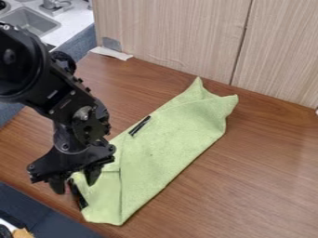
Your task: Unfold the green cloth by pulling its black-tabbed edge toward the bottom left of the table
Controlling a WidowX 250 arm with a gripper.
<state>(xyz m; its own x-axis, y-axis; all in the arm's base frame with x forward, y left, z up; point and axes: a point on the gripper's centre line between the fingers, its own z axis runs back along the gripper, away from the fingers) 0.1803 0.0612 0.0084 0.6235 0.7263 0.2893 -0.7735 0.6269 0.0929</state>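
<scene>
The black gripper (75, 188) hangs at the lower left over the near-left end of a green cloth (168, 144). Its two fingers stand apart, with a cloth edge showing between them. The cloth lies in a long, slanted strip on the brown table, folded over at its lower left and bunched into points at its upper right. A slim black object (140, 125) rests on the cloth's upper left edge. Another dark, narrow object (79, 196) lies along the cloth's lower left edge, just below the gripper and partly hidden by it.
The brown wooden table (248, 186) ends at the lower left above a dark blue surface. Pale wood panels (174, 32) stand along its back. A white strip (111, 53) lies near the panel's left corner. Beyond the table, a grey sink (31, 21) sits at the upper left.
</scene>
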